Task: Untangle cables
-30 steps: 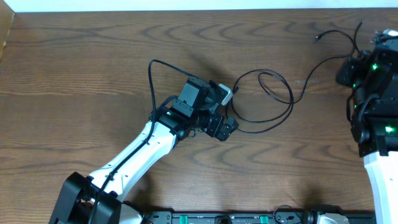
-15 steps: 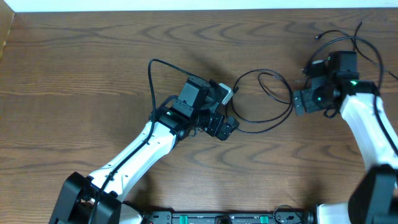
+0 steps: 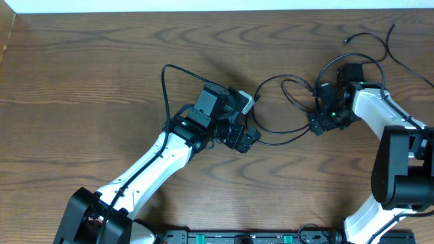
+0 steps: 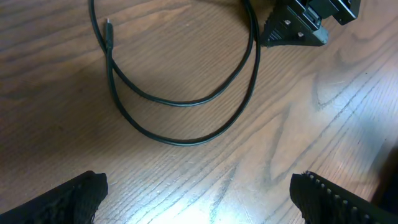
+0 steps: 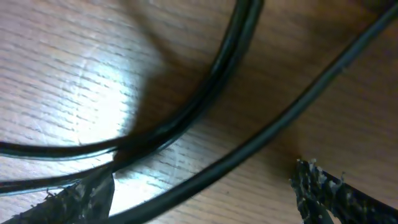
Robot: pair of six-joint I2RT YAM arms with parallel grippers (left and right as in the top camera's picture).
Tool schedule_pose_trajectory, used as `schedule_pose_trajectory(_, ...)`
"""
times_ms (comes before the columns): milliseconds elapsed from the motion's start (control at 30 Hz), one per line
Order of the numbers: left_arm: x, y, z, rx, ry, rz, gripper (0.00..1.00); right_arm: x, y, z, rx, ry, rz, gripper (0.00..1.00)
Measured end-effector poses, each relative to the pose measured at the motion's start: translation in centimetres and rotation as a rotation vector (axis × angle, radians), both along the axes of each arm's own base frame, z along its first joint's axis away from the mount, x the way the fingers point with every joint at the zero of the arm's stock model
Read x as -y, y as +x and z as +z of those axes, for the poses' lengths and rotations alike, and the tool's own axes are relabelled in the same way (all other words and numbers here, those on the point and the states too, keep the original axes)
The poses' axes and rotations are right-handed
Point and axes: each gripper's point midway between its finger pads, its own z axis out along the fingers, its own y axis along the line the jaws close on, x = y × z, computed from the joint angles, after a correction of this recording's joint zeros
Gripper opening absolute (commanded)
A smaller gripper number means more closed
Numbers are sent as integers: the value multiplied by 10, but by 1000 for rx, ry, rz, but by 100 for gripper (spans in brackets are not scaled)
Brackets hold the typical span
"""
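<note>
A thin black cable (image 3: pixel 285 77) lies in overlapping loops on the wooden table, right of centre, and trails off toward the far right. My left gripper (image 3: pixel 249 120) stands open just left of the loops. In the left wrist view the cable (image 4: pixel 180 103) and its small plug end (image 4: pixel 107 25) lie ahead of the gripper (image 4: pixel 199 199), with nothing between the fingers. My right gripper (image 3: pixel 316 126) is low over the loop's right side and open. In the right wrist view a cable strand (image 5: pixel 273 127) runs diagonally across the gap between its fingers (image 5: pixel 202 196).
The left arm's own thicker black cord (image 3: pixel 165 88) arches over the table at centre left. Another thin black cord (image 3: pixel 407 64) runs along the far right. The arms' base rail (image 3: pixel 237 238) lines the near edge. The right gripper's body (image 4: pixel 298 28) shows in the left wrist view.
The right arm has swung in from the right edge to the cable loop, and its gripper went from shut to open. The left arm has not moved.
</note>
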Motion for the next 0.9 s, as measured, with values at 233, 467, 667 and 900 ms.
schedule_pose_trajectory(233,0,0,0,0,0,0,99,-9,21,1,78,35,-43,83)
schedule_pose_trajectory(467,0,0,0,0,0,0,99,-44,26,7,87,213,-68,84)
schedule_pose_trajectory(667,0,0,0,0,0,0,99,-83,9,18,8,385,-86,96)
schedule_pose_trajectory(900,0,0,0,0,0,0,99,-64,34,62,156,327,-400,99)
